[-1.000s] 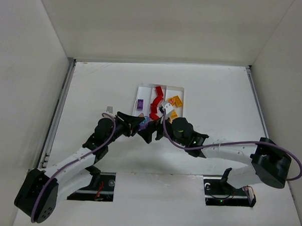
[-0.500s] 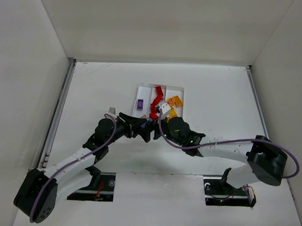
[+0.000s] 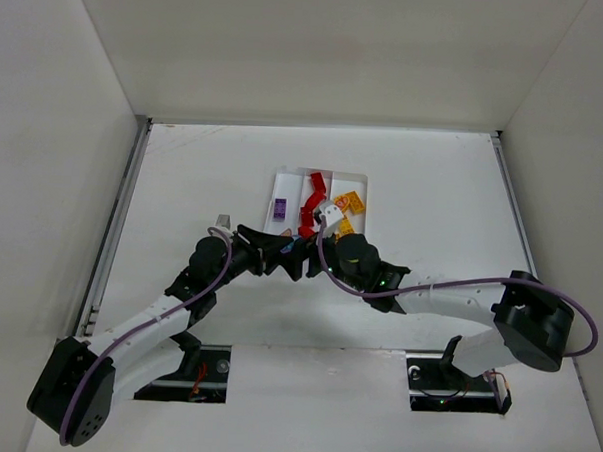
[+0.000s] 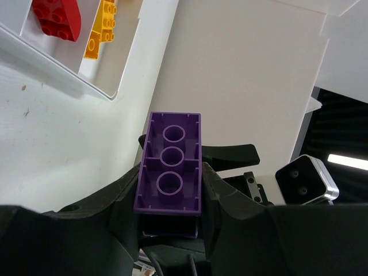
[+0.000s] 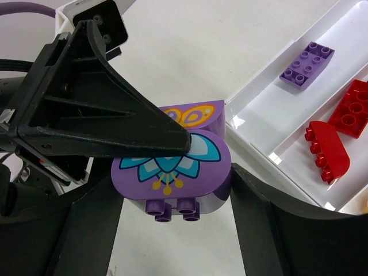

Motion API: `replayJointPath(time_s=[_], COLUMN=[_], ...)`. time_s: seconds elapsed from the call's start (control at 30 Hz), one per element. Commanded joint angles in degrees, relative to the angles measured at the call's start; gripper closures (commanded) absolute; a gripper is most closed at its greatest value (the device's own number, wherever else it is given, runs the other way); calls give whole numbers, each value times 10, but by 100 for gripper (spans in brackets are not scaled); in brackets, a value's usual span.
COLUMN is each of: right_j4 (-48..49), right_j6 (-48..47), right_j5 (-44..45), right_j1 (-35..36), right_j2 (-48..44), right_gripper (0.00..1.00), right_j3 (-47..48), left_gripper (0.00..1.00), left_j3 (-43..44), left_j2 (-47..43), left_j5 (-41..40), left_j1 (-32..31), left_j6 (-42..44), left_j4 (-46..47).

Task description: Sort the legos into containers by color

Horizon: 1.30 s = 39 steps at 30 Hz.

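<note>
Meeting at the middle of the top view, just below the white tray [image 3: 356,178], the left claw [image 3: 283,255] and the right claw [image 3: 308,254] are hanging tip to tip over the table [image 3: 443,192]. The left claw is pinching a purple lego [image 4: 170,167]. In its own wrist view the piece is sitting at the centre of the frame, hollow underside facing the lens and poking up past the black fingers. In the right wrist view the same purple lego [image 5: 172,167] is showing a rounded face printed with a blue flower. One black finger of the left claw is lying across its top from the upper left. A purple part with a butterfly print is sitting right behind it, and I cannot tell whether that is a separate piece. The right claw's fingers are standing either side of the lego, very close to it, but I cannot tell whether they are pressing on it. At the upper right of that view, a light purple brick [image 5: 306,64] is lying in one compartment of the tray and red legos [image 5: 326,149] in the next. From above, yellow-orange legos [image 3: 349,201] are filling the right-hand compartment.
</note>
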Motion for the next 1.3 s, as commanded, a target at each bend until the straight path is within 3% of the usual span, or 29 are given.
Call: replayJointPath(time_s=[0.0, 0.07, 0.2, 0.27, 0.47, 0.67, 0.77, 1.27], right_j4=[38, 39, 42, 44, 48, 48, 47, 41], right_j6=[-10, -9, -9, -7, -4, 8, 15, 26], right_j5=[11, 9, 14, 18, 20, 16, 6, -2], right_j1=[3, 3, 3, 3, 2, -4, -9, -14], right_j2=[-11, -12, -14, -13, -13, -32, -35, -32], right_gripper=[28, 36, 23, 23, 46, 48, 48, 48], right_j3=[15, 14, 14, 14, 14, 2, -3, -18], left_gripper=[83, 83, 83, 83, 80, 55, 50, 61], left_j3=[13, 14, 14, 13, 11, 9, 14, 21], left_j2=[0, 1, 5, 7, 3, -8, -13, -22], left_j5=[18, 20, 22, 24, 26, 26, 27, 24], left_j1=[-7, -7, -9, -10, -5, 11, 17, 32], left_j6=[-10, -9, -9, -8, -7, 1, 17, 45], left_j4=[24, 24, 24, 24, 22, 11, -5, -31])
